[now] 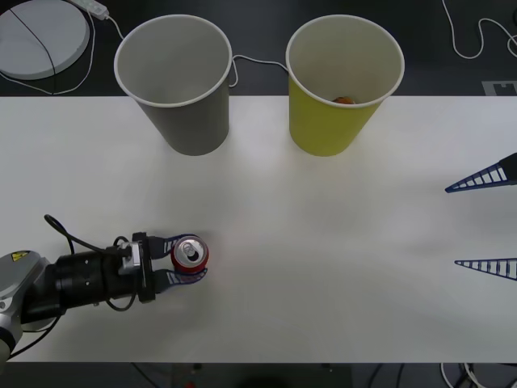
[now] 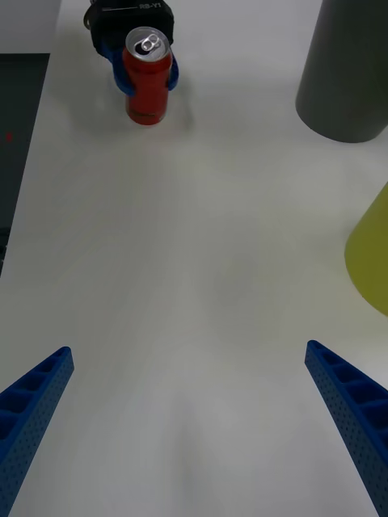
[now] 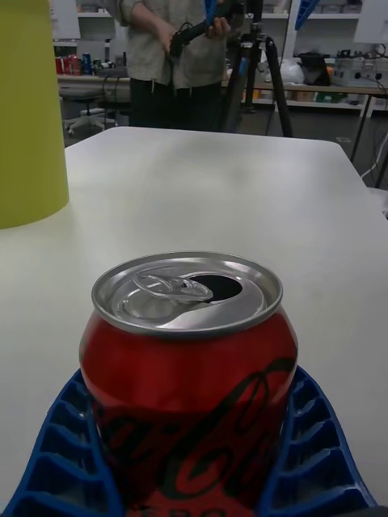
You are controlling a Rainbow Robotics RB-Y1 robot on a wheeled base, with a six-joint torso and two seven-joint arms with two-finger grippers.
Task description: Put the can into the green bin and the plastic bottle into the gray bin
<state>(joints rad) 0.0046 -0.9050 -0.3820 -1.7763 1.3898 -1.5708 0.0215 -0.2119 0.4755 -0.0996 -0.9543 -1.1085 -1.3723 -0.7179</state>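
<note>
One left tool clamping can, upright

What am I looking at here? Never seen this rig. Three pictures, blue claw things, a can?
It is a two-armed robot at a white table. One picture is taken from above the arms, looking down; the other two come from a camera on each wrist.

The blue ribbed pieces are the gripper fingers. The left gripper sits near the table's front left, its fingers closed around a small red soda can with a silver top; the can stands upright on the table. The right gripper waits open at the right edge, holding nothing.

At the back stand two large cup-shaped bins: a gray bin and, to its right, a yellow-green bin with something small and orange inside.
</note>
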